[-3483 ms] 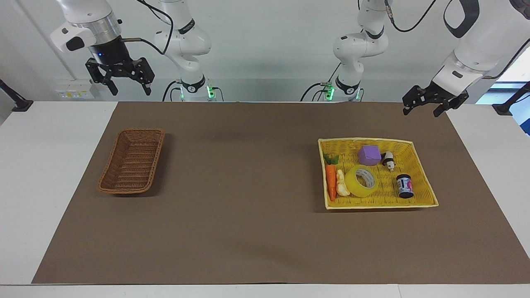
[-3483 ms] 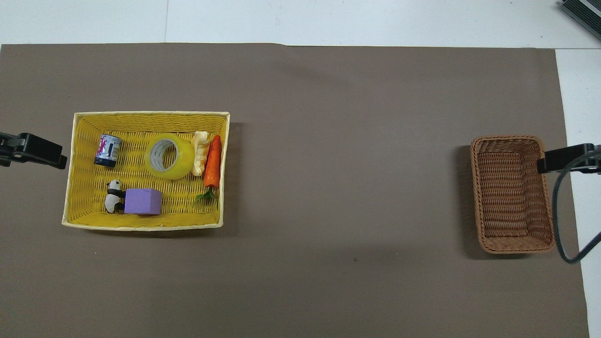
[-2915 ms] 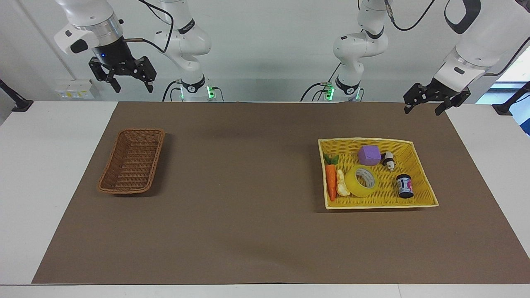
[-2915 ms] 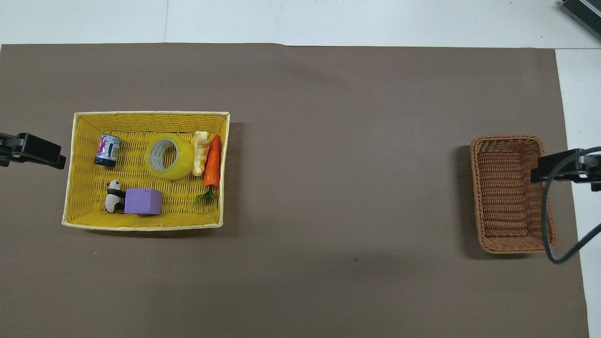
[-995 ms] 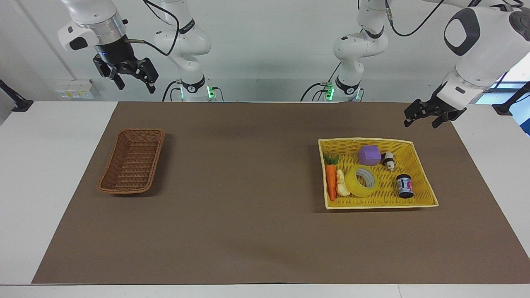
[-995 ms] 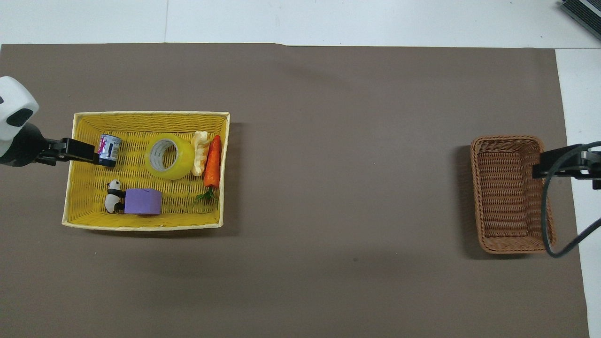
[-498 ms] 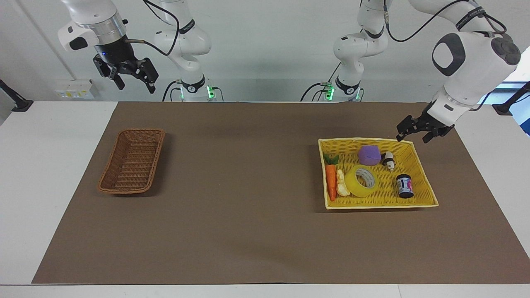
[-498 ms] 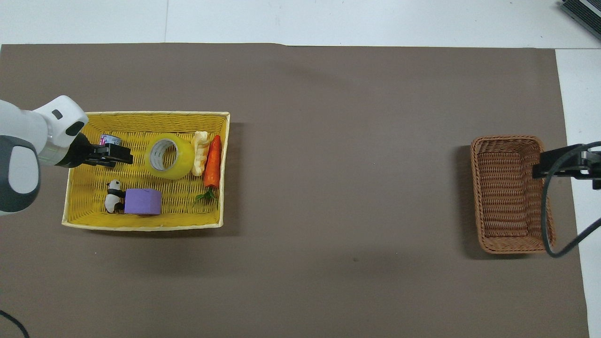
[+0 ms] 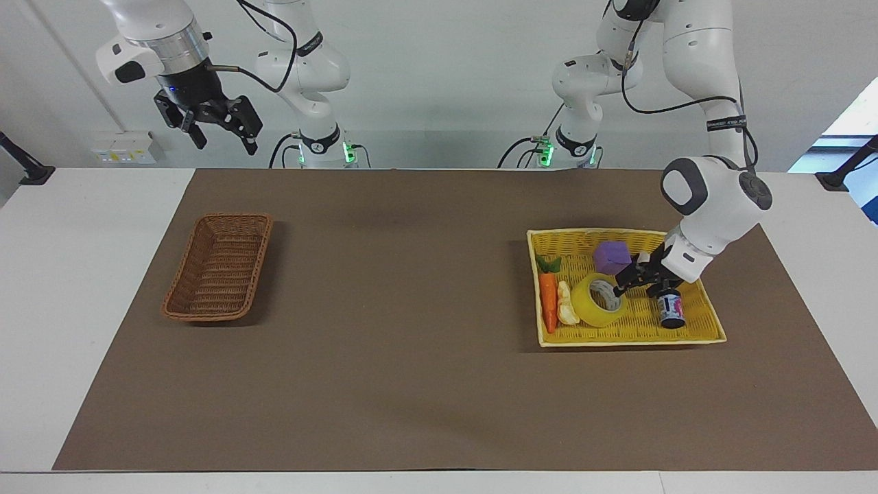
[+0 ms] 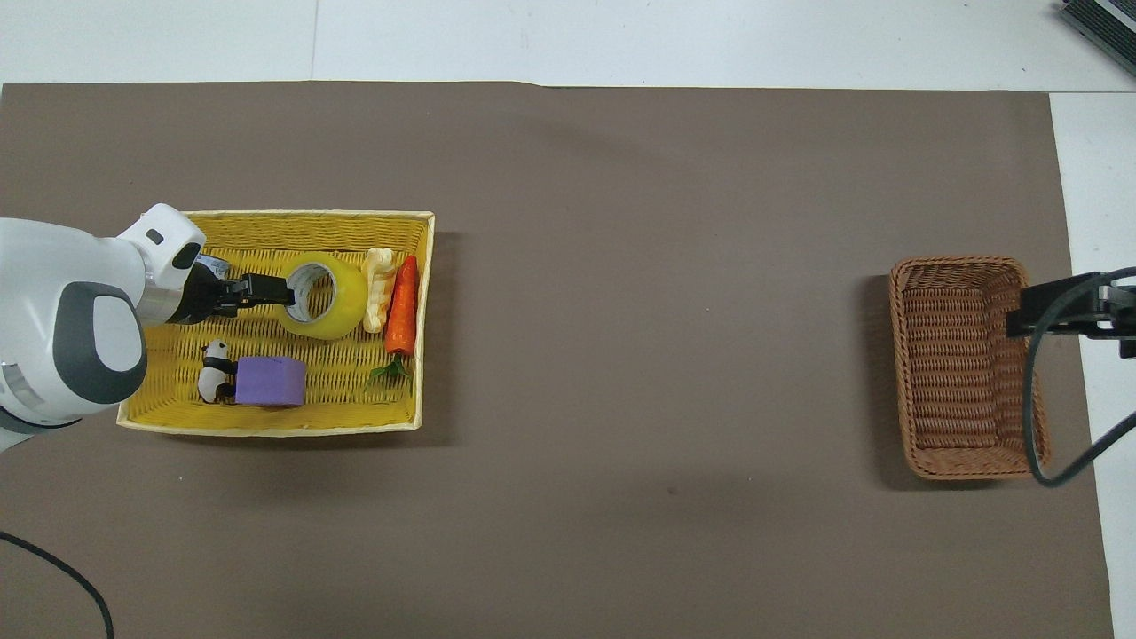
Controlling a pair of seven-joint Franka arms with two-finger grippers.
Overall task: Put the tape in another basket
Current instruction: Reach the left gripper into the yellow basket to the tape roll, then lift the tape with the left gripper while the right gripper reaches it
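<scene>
i saw the tape point(image 9: 598, 300) lying tilted in the yellow tray-basket point(image 9: 706, 326) at the left arm's end of the table, a pale ridged toy point(image 9: 566, 304) and a carrot point(image 9: 548, 295) beside it at its 9 o'clock in the facing view. my left gripper point(image 9: 632, 282) hung low inside that tray, jaws spread and empty, just beside the tape at its 3 o'clock, between the purple block point(image 9: 611, 257) and the small can point(image 9: 671, 309). the brown basket point(image 9: 219, 267) sat empty at the right arm's end. my right gripper point(image 9: 219, 130) waited high at that basket's 12 o'clock, jaws open, holding nothing.
</scene>
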